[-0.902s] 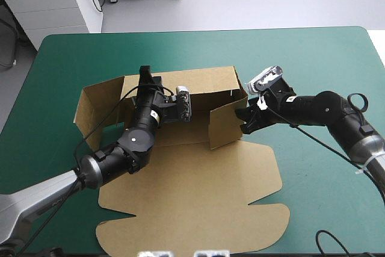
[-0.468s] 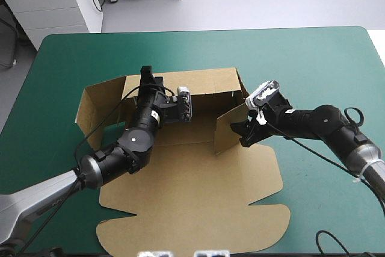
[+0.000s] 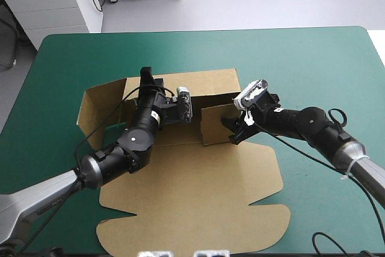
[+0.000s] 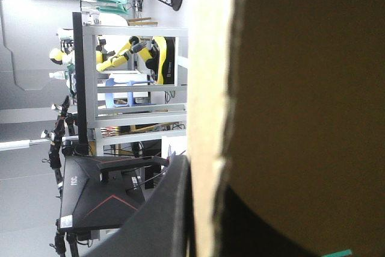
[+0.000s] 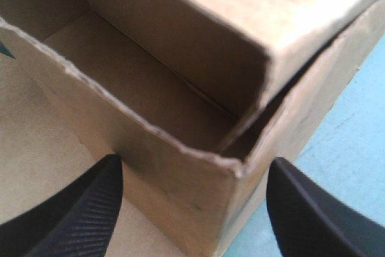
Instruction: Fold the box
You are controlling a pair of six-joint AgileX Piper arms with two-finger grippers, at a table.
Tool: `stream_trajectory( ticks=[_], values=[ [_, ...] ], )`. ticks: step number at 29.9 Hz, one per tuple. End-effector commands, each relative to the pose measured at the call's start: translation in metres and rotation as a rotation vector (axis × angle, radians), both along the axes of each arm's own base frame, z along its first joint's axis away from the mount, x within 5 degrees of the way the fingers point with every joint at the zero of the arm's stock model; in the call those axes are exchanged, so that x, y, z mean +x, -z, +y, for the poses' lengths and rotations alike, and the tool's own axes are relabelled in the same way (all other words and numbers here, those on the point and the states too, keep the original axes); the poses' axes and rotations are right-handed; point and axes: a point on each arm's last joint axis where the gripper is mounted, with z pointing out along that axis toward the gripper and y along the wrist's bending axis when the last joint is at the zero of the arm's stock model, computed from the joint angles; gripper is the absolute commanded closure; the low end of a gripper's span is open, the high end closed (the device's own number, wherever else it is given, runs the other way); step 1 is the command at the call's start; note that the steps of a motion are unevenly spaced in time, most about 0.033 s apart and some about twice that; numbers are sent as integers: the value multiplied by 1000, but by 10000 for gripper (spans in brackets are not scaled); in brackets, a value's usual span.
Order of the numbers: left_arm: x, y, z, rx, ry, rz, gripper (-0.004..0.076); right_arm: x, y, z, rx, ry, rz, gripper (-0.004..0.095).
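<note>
A: Where is the box?

B: In the middle of the table. Most of the sheet lies flat, reaching toward the near edge. The back wall stands upright along the far side.

A: And the sides?

B: The left flap is raised and splays outward. The right flap stands upright and is turned inward, so it makes a corner with the back wall.

A: What about the left gripper?

B: It is at the top edge of the back wall, near that wall's left end. In its wrist view the board's edge runs straight up from the fingers. One black finger presses the outer face, and there is a dark shape on the inner face. It is clamped on the box, with the sheet between its fingers.

A: And the right gripper?

B: It is at the right flap, on the near, outer side. Its fingers stand wide apart with nothing pinched between them. The box corner sits just ahead of them, in the gap.

A: Is the corner tight?

B: Not quite. A dark slit shows where the two walls meet. The teal-green cover lies just beside the corner.
</note>
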Motion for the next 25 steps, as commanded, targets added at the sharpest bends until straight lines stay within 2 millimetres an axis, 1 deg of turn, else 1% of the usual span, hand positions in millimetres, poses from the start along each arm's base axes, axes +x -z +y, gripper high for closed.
stream_trajectory(
  ticks=[1,7,9,11,14,15,18,22,23,25],
  values=[
    [-4,-21,2,-54,16,-51,730,1,-14,3,10,18,-73,278],
    [-5,-19,0,-89,37,-20,731,4,-12,7,-8,48,-105,281],
    [-6,-19,-1,-94,41,-15,731,5,-11,8,-10,49,-106,312],
    [-6,-19,-1,-95,43,-15,731,5,-10,8,-11,51,-106,390],
    [-6,-18,-1,-119,31,7,730,5,-10,8,-8,49,-101,535],
    [-7,-17,-1,-135,27,23,730,4,-10,8,-6,47,-97,605],
    [-7,-14,-1,-139,22,51,731,3,-9,9,-8,34,-90,760],
    [-7,-15,-1,-127,28,41,731,3,-9,9,-8,33,-90,908],
    [-7,-15,-1,-124,29,38,731,3,-9,9,-8,29,-87,927],
    [-7,-15,-1,-121,31,35,731,3,-9,10,-7,27,-85,927]
  ],
)
